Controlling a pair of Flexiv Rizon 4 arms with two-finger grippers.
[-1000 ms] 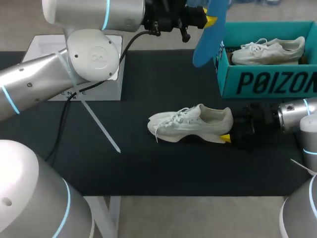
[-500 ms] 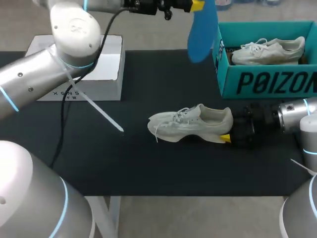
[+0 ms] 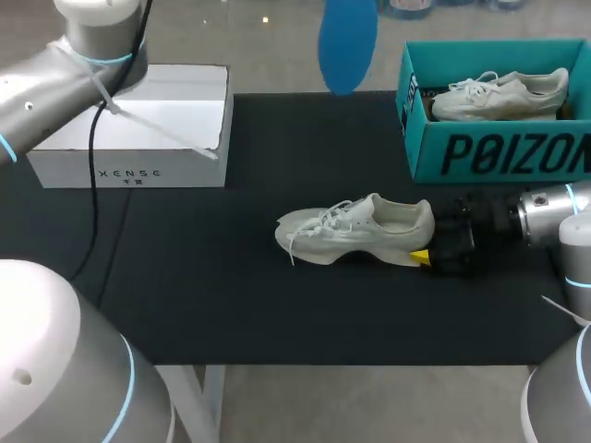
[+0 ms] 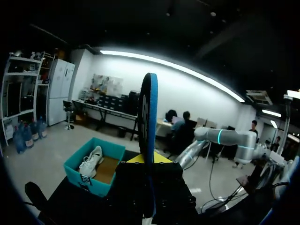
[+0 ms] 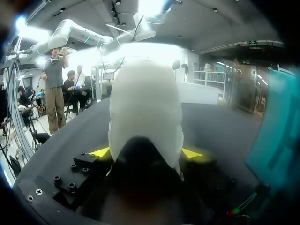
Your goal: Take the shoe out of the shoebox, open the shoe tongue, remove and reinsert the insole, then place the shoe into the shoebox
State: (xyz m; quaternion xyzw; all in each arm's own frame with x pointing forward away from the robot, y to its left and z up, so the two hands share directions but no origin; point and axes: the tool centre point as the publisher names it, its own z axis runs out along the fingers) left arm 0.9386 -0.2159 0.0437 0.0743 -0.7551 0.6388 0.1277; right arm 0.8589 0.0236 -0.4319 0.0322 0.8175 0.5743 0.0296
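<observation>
A white shoe (image 3: 355, 231) stands on its sole on the black table (image 3: 231, 295), toe to the left. My right gripper (image 3: 427, 251) is at its heel. In the right wrist view the heel (image 5: 145, 117) fills the gap between the yellow fingertips (image 5: 101, 152), which press it from both sides. A blue insole (image 3: 346, 41) hangs high over the table's far edge. It stands edge-on (image 4: 149, 117) in my left gripper (image 4: 149, 161), which is shut on it. That gripper is above the head view's edge. The teal shoebox (image 3: 499, 152) stands at the back right.
A second white shoe (image 3: 503, 92) lies inside the teal shoebox, seen also from the left wrist (image 4: 91, 164). A white closed box (image 3: 138, 129) sits at the back left, under my left arm (image 3: 55, 83).
My left arm has risen and swung left with the blue insole, and its gripper has gone out of the head view. The right gripper and the shoe have stayed put.
</observation>
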